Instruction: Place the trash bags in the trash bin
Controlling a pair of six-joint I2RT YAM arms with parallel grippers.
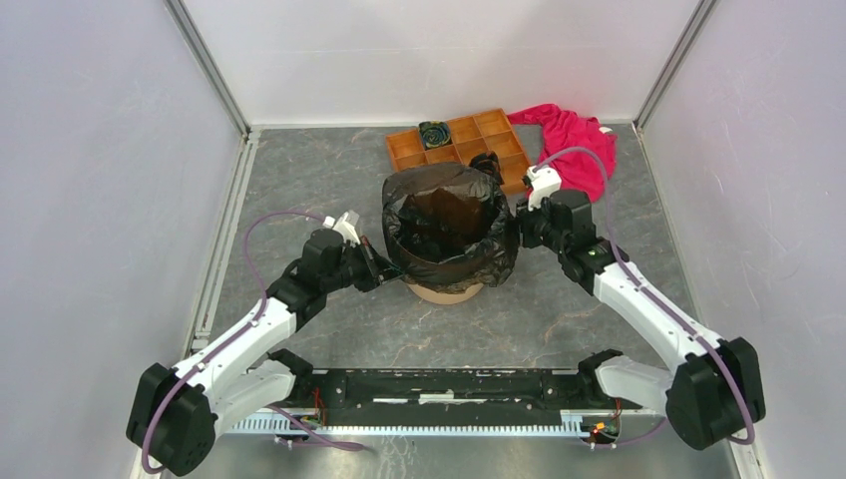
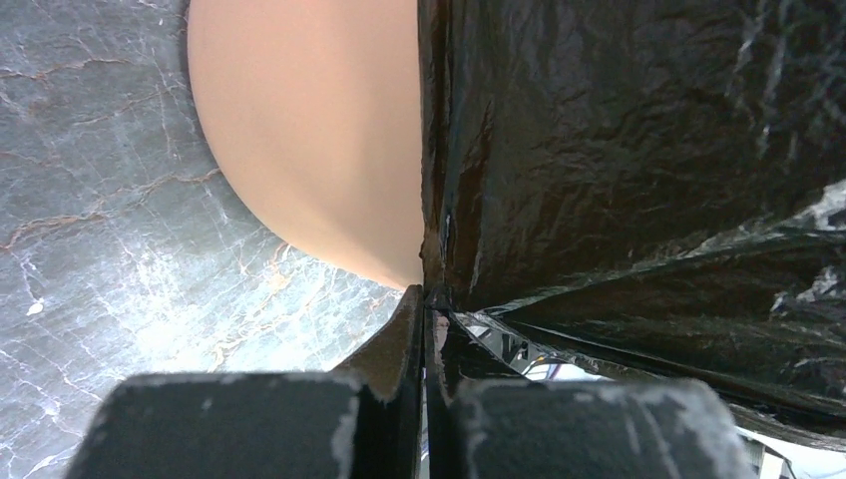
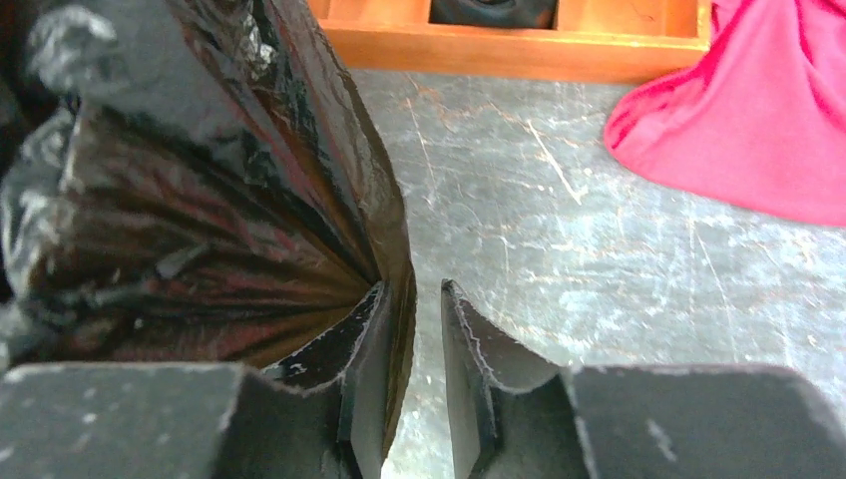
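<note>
So, the bag (image 1: 449,215) is draped over the bin (image 1: 444,292), which sits mid-tabletop, a bit toward the far edge. The bag's mouth is open and the film is folded down outside the rim, with only the bin's base showing below.

The left gripper (image 2: 427,299) has its jaws pinched on a pleat of film right against the bin's left wall. The right gripper (image 3: 427,294) is on the opposite side. Its jaws are narrow but parted, with tabletop visible through the gap, and the film lies along one finger, not clamped.

Looks to me like the step is seating the liner. I'd give the right side a real bite first, then pull both hems down evenly, close to the wall. Thin film probably tears easily, and a one-sided tug could tip the bin or shove it toward the tray (image 1: 459,150) by the far edge.
</note>
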